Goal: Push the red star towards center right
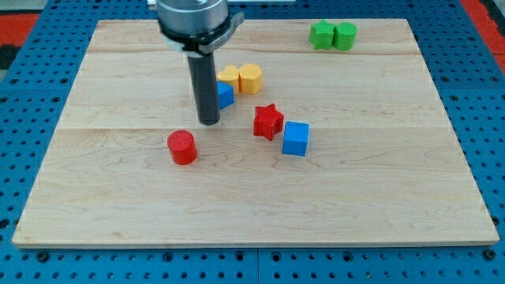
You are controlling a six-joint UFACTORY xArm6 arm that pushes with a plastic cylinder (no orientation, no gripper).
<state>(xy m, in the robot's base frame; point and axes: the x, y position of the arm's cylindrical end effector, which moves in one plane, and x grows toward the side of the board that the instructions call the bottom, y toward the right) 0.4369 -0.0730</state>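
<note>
Wooden board (pixel 252 197) on a blue pegboard (pixel 31 79).

No pincer on this arm, so nothing opens, closes or is held: just a dark rod (pixel 207 87) coming down from the view's top. My tip (pixel 208 123) rests on the board left of centre.

Red star (pixel 268 121) lies near the board's middle, to the view's right of my tip, a clear gap between them. Blue cube (pixel 296 138) sits just beside the star at its lower right, close enough that I cannot tell if they touch.

Second blue block (pixel 226 95) is right behind the rod, partly hidden by it; shape unclear. Two yellow blocks above it: one (pixel 230 76) partly hidden, the other a hexagon shape (pixel 250 78), side by side and apparently touching.

Red cylinder (pixel 182 147) stands below and to the view's left of my tip, apart from it.

Two green blocks (pixel 321 35) (pixel 345 35) at the top right, pressed together.
</note>
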